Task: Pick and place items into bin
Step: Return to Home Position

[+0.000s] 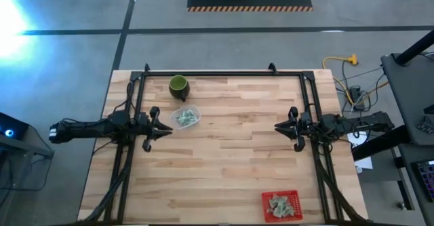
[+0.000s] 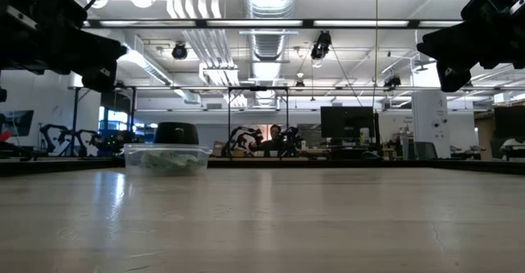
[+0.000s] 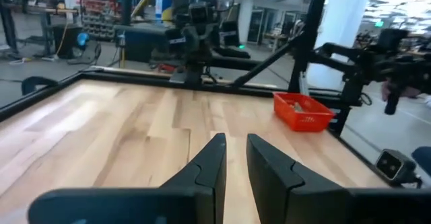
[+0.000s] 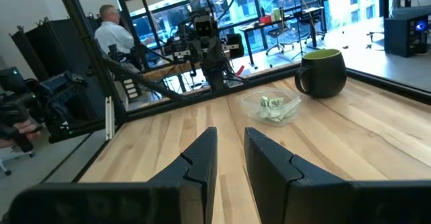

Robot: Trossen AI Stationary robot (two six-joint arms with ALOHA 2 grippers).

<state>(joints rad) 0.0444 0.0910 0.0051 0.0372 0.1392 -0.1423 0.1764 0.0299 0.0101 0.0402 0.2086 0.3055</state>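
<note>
The small pale green-and-white packets lie in two places. Some sit in a clear plastic tub (image 1: 185,117) (image 4: 273,107) (image 2: 166,158) left of the table's middle. Others lie in the red bin (image 1: 281,205) (image 3: 303,111) at the near right corner. My left gripper (image 1: 168,129) (image 3: 236,143) hovers just near-left of the tub, pointing toward the table's right, shut with only a narrow slit and holding nothing. My right gripper (image 1: 277,125) (image 4: 230,136) hovers at the right side, pointing toward the table's left at the tub, shut the same way and holding nothing.
A dark green cup (image 1: 178,85) (image 4: 323,72) stands just beyond the tub, toward the far edge. A black frame (image 1: 224,73) runs along the far edge and down both sides. Bare wood lies between the two grippers. A person (image 4: 111,35) sits in the room beyond.
</note>
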